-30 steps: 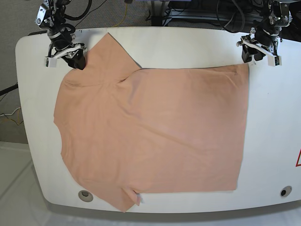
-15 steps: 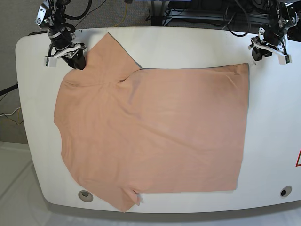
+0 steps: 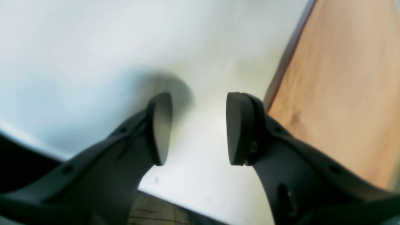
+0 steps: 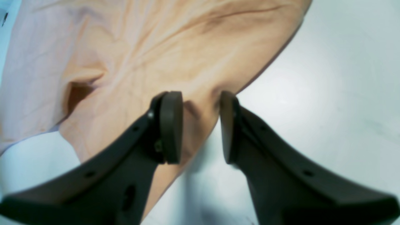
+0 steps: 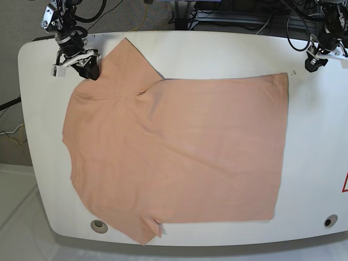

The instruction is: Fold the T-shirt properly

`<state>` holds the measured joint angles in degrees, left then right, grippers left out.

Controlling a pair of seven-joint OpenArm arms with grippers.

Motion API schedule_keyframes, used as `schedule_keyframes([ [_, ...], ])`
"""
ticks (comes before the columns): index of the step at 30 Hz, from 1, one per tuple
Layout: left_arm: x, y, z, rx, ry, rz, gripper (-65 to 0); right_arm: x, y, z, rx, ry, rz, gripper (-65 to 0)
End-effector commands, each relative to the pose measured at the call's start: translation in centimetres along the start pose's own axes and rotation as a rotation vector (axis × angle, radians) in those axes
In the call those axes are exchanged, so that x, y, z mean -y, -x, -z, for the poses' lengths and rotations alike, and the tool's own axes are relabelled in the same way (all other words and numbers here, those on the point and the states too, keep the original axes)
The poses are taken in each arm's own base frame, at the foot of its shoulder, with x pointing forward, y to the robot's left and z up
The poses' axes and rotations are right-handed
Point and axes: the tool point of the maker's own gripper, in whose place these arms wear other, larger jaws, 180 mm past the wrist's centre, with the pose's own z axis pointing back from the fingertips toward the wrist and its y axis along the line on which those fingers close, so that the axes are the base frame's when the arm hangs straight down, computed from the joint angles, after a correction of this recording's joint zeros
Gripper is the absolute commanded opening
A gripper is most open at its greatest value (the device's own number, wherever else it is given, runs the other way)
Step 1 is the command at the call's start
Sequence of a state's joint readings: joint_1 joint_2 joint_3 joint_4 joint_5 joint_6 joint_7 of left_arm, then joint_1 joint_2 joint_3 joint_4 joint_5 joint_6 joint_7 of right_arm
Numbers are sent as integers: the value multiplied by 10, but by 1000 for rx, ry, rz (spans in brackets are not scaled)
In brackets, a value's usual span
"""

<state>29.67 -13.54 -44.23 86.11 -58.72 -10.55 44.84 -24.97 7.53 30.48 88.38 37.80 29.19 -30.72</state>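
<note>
- Peach T-shirt [image 5: 174, 152] spread flat across the white table [image 5: 321, 136], one layer, no print or label readable on the fabric.
- Red triangular mark [image 5: 345, 184] at the table's edge, cut off by the frame; no lettering legible.
- Round fittings set into the table's near edge, one by the lower sleeve [image 5: 98, 224], one at the opposite corner [image 5: 327, 221].
- Right gripper [image 4: 200, 125] at the shirt's upper sleeve: fingers [image 4: 170, 125] partly spread, straddling the sleeve's edge, fabric lying between them and under the left-hand finger, bare table under the other.
- Whether those fingers actually pinch the cloth cannot be told; a gap shows between the pads.
- Sleeve fabric ahead of the right fingers wrinkled, with a shadowed fold off to their left.
- Left gripper [image 3: 197, 128] over bare table, fingers [image 3: 239, 128] spread apart, nothing between them.
- Shirt's hem edge off to the right of the left fingers in the wrist view, near but not touching.
- In the base view, left gripper [image 5: 321, 57] beyond the shirt's upper hem corner, apart from it.
- Cables [image 5: 217, 13] behind the table, past both pairs of fingers.
</note>
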Motion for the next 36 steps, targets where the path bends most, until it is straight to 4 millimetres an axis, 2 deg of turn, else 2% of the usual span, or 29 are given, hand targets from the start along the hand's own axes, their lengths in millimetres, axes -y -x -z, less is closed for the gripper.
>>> schedule_keyframes([
  [1,4,-10,-3,28,10,38,-389,9,17,-4,-85,38,-16,-447],
  [5,8,-9,-3,43,15,68,-387,9,16,-4,-82,37,-16,-446],
  [7,24,-2,2,59,51,110,-379,7,12,-3,-62,32,-15,-444],
  [13,36,3,7,44,96,137,-366,7,11,-3,-62,32,-17,-445],
  [17,46,13,13,-1,132,152,-355,8,11,-3,-62,32,-18,-445],
  [19,58,27,22,-51,156,165,-354,4,6,-1,-47,24,-25,-449],
  [29,75,39,29,-90,203,151,-359,5,4,-1,-38,25,-23,-449],
  [31,80,47,30,-124,225,145,-356,4,1,-2,-27,19,-21,-450],
  [36,79,50,30,-142,230,125,-358,4,0,-2,-25,17,-22,-451],
])
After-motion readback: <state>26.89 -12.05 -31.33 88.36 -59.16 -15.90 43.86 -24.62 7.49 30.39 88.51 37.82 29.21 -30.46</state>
